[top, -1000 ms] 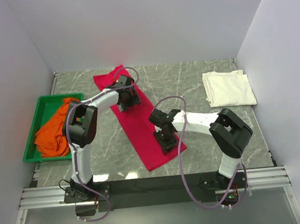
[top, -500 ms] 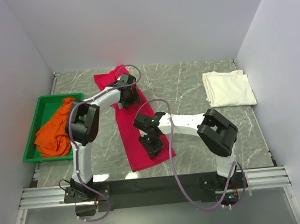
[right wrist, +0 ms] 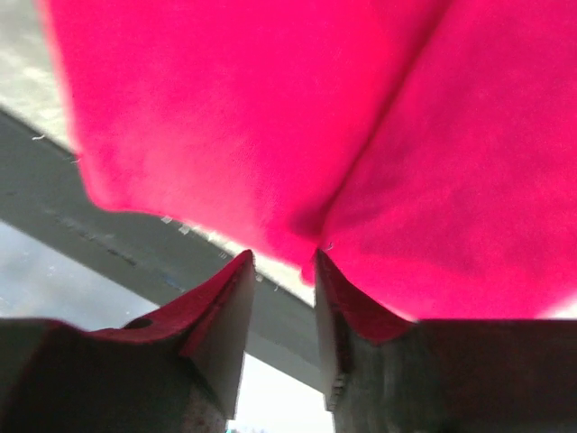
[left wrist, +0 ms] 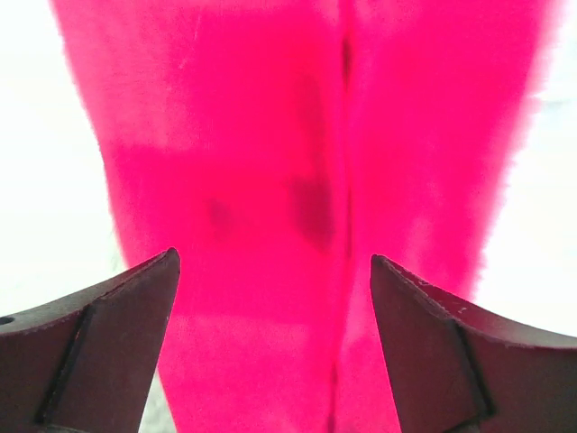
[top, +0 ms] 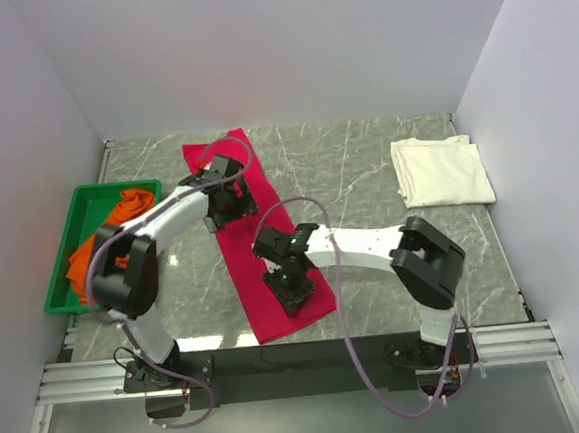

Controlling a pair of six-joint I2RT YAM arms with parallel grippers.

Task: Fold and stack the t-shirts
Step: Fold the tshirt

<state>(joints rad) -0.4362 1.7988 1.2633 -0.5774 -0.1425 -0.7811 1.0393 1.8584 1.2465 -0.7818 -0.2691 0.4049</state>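
The crimson t-shirt (top: pixel 247 250) lies as a long folded strip running from the table's back toward the front edge. My left gripper (top: pixel 220 200) hovers over its far part; in the left wrist view the jaws (left wrist: pixel 275 257) stand wide open above the cloth (left wrist: pixel 270 135) with nothing between them. My right gripper (top: pixel 293 291) is at the strip's near end. In the right wrist view its fingertips (right wrist: pixel 284 253) are slightly apart at the edge of the crimson cloth (right wrist: pixel 270 108), holding nothing, and creases run to the tips. A cream-white t-shirt (top: pixel 441 169) lies folded at the back right. An orange t-shirt (top: pixel 85 265) sits crumpled in the bin.
The green plastic bin (top: pixel 87 192) stands at the left edge of the marble table, partly behind my left arm. White walls close in the left, back and right. The black bar (right wrist: pixel 108 234) at the table's front edge lies just beyond the shirt's near end.
My right gripper moved left and toward the front edge, dragging the shirt's near end so the strip lies straighter. My left gripper opened wider and shifted a little left.
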